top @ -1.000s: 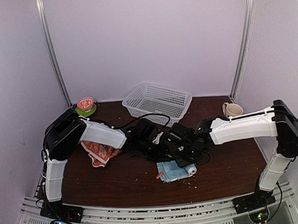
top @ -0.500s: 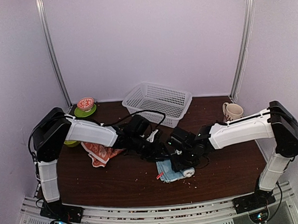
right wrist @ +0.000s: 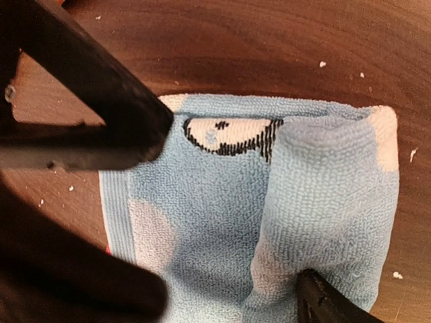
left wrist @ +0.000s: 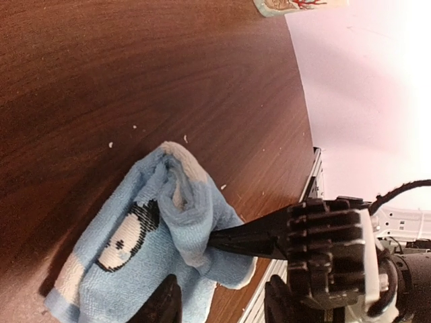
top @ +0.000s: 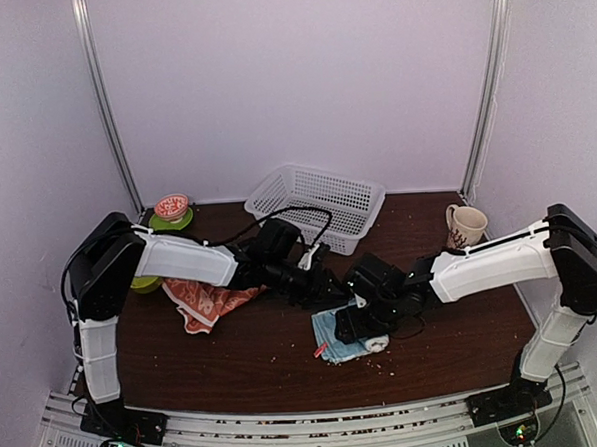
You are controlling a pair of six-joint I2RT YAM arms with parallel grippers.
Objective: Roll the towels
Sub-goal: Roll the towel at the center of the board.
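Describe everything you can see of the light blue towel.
The light blue towel looks like soft terry cloth, with pale patches and a small black-and-white figure on it. It lies on the dark wooden table, near the front middle, mostly flat, with one side loosely rolled over itself. One fingertip of the open right gripper touches that roll.

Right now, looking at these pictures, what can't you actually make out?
Top view: the right gripper covers much of the blue towel.
Top view: the left arm hides the orange-red towel's far edge.
Top view: the red bit beside the blue towel is too small to name.
Left wrist view: the mug is cut off by the top edge.
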